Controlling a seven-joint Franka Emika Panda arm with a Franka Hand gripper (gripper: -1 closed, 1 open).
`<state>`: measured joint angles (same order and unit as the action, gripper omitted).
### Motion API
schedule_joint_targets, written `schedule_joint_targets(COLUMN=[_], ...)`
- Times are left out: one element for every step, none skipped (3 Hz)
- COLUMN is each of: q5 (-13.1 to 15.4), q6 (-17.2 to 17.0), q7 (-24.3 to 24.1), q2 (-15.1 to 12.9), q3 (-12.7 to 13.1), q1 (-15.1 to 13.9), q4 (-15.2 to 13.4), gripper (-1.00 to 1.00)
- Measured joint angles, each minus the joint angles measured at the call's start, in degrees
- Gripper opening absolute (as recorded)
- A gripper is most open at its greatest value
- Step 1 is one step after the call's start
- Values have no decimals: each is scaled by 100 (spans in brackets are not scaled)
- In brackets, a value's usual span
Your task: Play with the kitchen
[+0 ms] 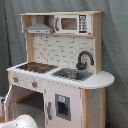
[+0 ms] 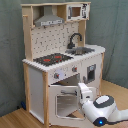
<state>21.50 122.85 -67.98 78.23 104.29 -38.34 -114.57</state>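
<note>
The toy kitchen is white and light wood, with a black faucet, a sink, a red-ringed hob and a grey hood. Its windowed oven door stands open, swung outward from the front. In the second exterior view my gripper is at the door's upper right edge, with the white arm behind it at the lower right. In the first exterior view only a white part of the arm shows at the bottom left.
A grey curtain hangs behind the kitchen. The kitchen stands on a wooden floor. A toy microwave sits on the top shelf, and a narrow cupboard door is shut under the sink.
</note>
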Motion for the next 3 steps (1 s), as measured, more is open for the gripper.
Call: schedule_joint_targets(q5=[-61, -67, -108], q6=[-284, -351, -590], q7=[20, 20, 20], q2=[-1, -3, -5], q3=[37, 43, 76], q1=[-59, -40, 53], q4=[156, 154, 154], gripper=[-100, 100, 100])
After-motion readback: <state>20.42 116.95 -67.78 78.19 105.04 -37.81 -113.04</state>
